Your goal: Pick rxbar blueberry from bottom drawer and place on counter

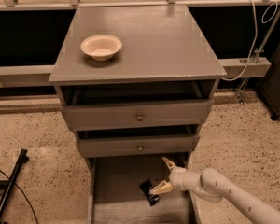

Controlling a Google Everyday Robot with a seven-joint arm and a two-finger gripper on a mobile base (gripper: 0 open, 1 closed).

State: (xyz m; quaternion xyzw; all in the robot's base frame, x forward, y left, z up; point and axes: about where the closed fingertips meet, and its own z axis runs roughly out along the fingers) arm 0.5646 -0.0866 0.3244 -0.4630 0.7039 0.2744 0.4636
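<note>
Gripper [164,175] agape beside rxbar blueberry [149,192] — perhaps touching — below knobbed drawer [112,147]

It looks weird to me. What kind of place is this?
Probably a robot testing lab: a lone grey cabinet on a speckled floor, and the gripper down in the bottom drawer.

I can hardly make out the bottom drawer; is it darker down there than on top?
Camera view: yes, the counter is evenly lit around the bowl; the bottom drawer lies in shade, the dark rxbar blueberry dim beside the open gripper.
</note>
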